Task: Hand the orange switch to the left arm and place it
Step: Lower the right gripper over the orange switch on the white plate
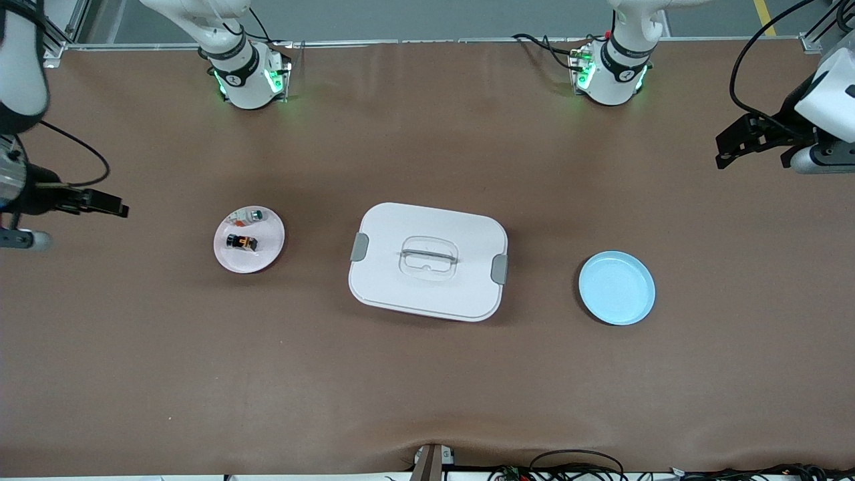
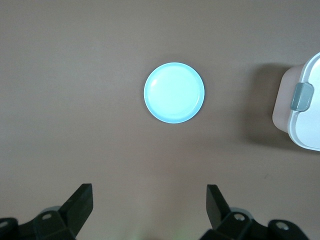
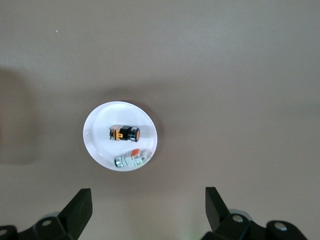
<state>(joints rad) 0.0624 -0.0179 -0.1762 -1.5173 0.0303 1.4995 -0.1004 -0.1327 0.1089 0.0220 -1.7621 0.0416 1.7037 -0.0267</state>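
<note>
Orange switch [image 3: 125, 133] on pink plate [image 1: 248, 239] toward right arm's end of surface [image 1: 427, 374], lying on its side, just beside small white-grey part w/ green top [image 1: 254, 215] — green-top part sits farther from front camera than switch. Not yet touched.

Right end effector [image 3: 145, 210] up high near right arm's end of surface, off to the side of pink plate; fingers spread wide, nothing held. Left end effector [image 2: 149, 207] up high near left arm's end, also spread wide, empty. Blue plate [image 1: 616, 288] bare, likely drop spot. Box [image 1: 428, 260] lid on, dead centre between both plates.

Risks from here:
- Wrong pick — two small parts near-touching on one plate; wide fingers could nip green-top part, or nudge it & knock switch off rim.
- Switch small, lying flat; poor finger alignment → slips or rolls out.
- Plate light-looking; side contact may skid it.
- Straight low path plate-to-plate runs over box — clip on lid/handle if carried too low.
- Handover prob above box area: mistimed release → switch drops on lid, bounces away. Arm-to-arm collision also possible there.
</note>
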